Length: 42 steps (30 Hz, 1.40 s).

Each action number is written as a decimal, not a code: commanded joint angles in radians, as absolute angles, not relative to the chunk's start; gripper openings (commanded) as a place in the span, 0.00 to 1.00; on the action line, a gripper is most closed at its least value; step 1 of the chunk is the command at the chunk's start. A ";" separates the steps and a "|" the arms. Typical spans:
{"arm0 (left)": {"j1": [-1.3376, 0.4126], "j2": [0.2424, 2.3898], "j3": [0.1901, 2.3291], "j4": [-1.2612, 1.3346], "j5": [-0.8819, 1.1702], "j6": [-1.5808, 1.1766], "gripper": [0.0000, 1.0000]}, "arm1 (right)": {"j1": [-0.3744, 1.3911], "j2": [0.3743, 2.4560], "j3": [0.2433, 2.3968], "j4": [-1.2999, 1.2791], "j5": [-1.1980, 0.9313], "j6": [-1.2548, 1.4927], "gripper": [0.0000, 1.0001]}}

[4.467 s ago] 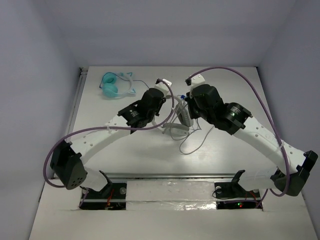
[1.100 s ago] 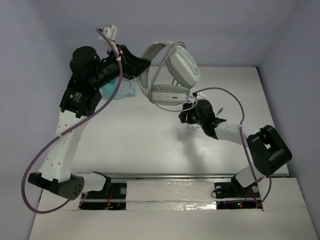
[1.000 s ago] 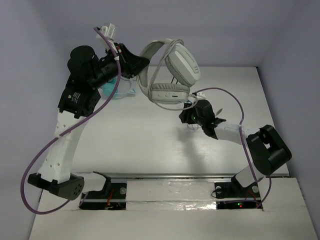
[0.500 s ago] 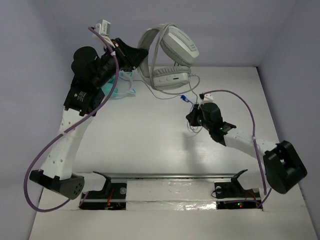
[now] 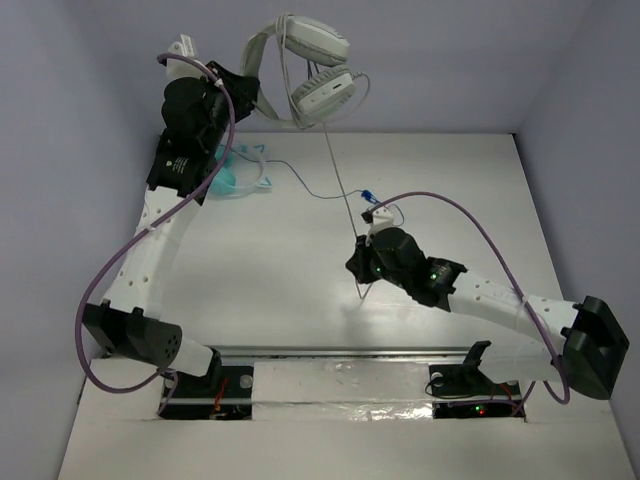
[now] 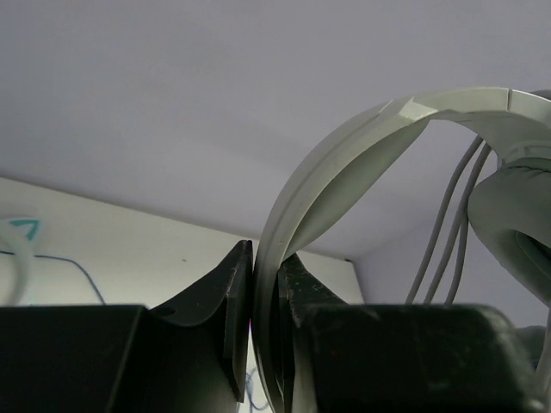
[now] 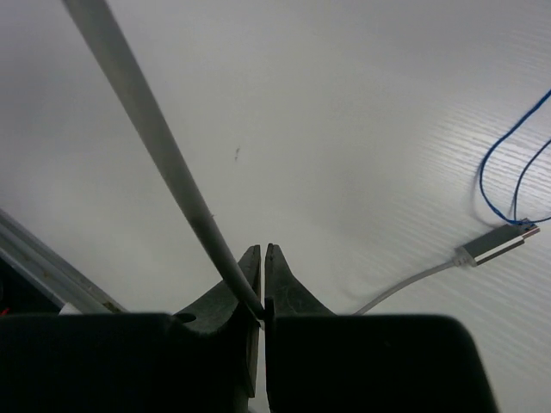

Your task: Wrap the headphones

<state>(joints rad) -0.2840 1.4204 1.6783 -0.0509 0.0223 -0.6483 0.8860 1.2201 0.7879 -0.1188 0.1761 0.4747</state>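
The left gripper (image 5: 250,100), clamping the headphones (image 5: 318,72), is raising them higher while the right gripper (image 7: 262,288), pinching the cable (image 5: 340,190), is pulling it taut for wrapping.

Headphones (image 6: 318,181) partly beyond right edge

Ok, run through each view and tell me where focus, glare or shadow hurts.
Top external: even light, faint shadow beside the right arm, headphones sharp near the frame's top edge. Left wrist: left gripper a near-black silhouette, headband sharp where it clamps, earcup at right blurred. Right wrist: cable a soft thick streak near the lens, table washed bright, metal plug fairly crisp.
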 commanded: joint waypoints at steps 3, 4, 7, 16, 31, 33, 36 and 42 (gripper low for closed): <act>-0.270 1.430 1.766 0.074 -0.164 -0.652 0.00 | 0.969 1.189 0.854 -0.261 0.212 0.505 0.00; -0.270 1.431 1.741 0.081 -0.176 -0.649 0.00 | 0.982 1.192 0.871 -0.284 0.195 0.503 0.00; -0.270 1.445 1.707 0.095 -0.196 -0.657 0.00 | 1.031 1.224 0.904 -0.333 0.181 0.499 0.00; -0.281 1.486 1.600 0.091 -0.247 -0.592 0.00 | 1.149 1.281 1.078 -0.475 0.222 0.468 0.00; -0.623 1.411 1.247 -0.081 -0.508 -0.258 0.00 | 1.149 1.286 1.433 -0.813 0.495 0.312 0.00; -0.655 1.388 1.235 -0.126 -0.477 -0.206 0.00 | 1.149 1.278 1.437 -0.822 0.529 0.307 0.00; -0.673 1.345 1.197 -0.178 -0.450 -0.157 0.00 | 1.149 1.264 1.439 -0.825 0.586 0.291 0.00; -0.683 1.259 1.105 -0.232 -0.402 -0.143 0.00 | 1.149 1.273 1.450 -0.848 0.707 0.272 0.00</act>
<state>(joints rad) -0.6769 1.3403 1.1145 -0.2665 -0.4198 -0.1467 1.1408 1.2858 1.4029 -0.8268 0.5903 0.3008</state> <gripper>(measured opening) 0.102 0.057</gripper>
